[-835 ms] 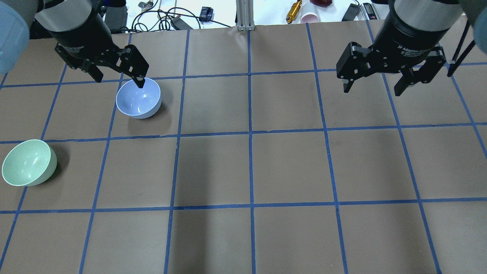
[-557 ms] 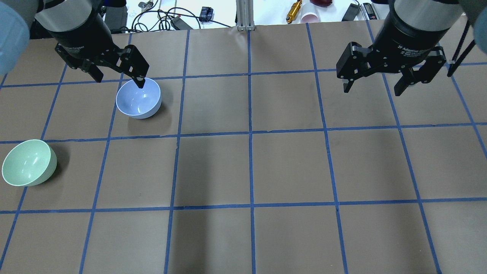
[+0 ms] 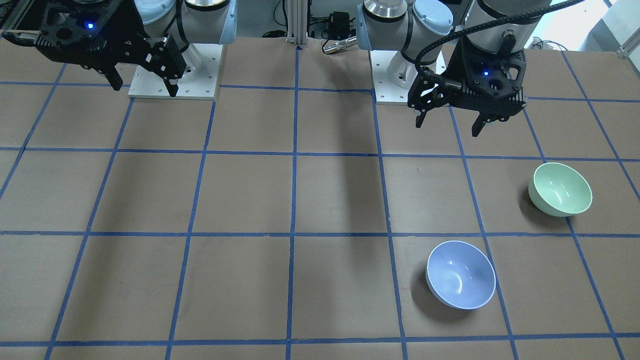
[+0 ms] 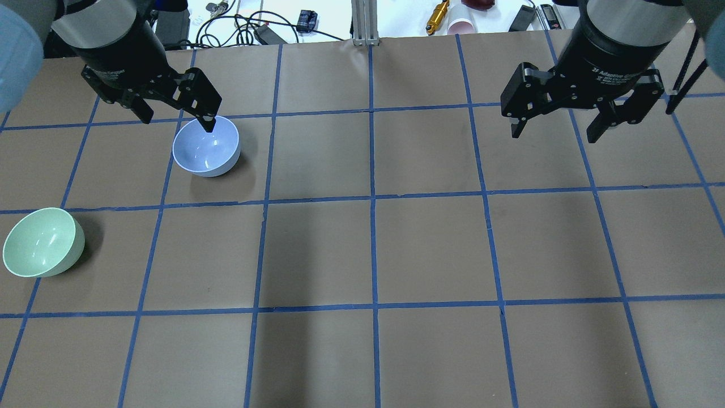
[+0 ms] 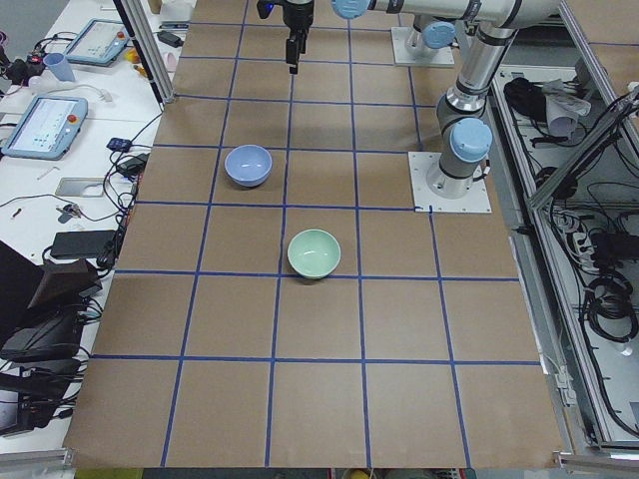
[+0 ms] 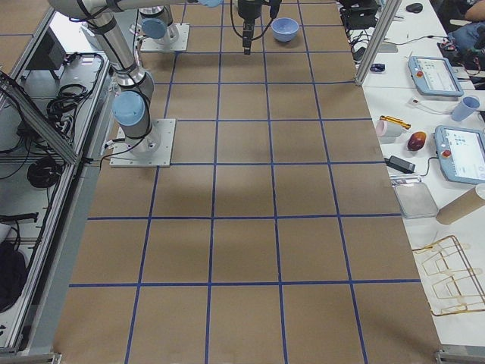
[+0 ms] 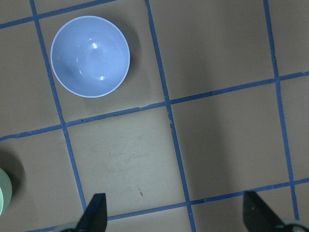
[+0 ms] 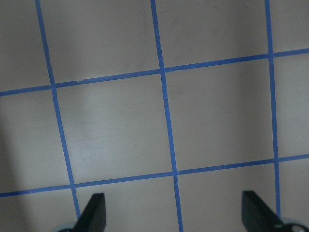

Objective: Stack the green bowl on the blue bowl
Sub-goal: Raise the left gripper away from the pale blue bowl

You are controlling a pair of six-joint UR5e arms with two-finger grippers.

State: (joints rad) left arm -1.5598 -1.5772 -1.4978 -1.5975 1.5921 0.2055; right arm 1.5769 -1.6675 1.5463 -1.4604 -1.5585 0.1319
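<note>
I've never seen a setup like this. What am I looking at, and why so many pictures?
Two robot arms stand at a brown table. The left arm and right arm each end in two-fingered jaws; both pairs are open and hold nothing. One picture looks down from behind the robot, one faces it, two look from the table's ends, and two come from cameras on the wrists. A green bowl and a blue bowl sit apart, both empty.

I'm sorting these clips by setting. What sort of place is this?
Most likely a robotics lab or test cell. Industrial robot arms are bolted to a table marked with a blue tape grid. Teach pendants lie on the side benches.
</note>
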